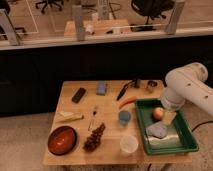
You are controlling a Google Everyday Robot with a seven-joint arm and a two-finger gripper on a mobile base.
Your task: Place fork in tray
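Thin pale metal fork (93,115) lies ungrasped on the wooden worktop's (107,106) middle; the open, empty gripper (169,116) over the dark-green rectangular plastic tray (191,136) must reach it

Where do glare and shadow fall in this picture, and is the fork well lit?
Camera view: glare on the tray floor, near side; the open gripper hangs over the tray's far end; the fork lies evenly lit on the table; the wall behind is dark.

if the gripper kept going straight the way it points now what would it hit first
The gripper hangs over the dark-green tray, pointing down. Going on, it would likely meet the tray's pale yellow block first, just beside the orange fruit; depth is unclear, so it might clip the fruit instead.
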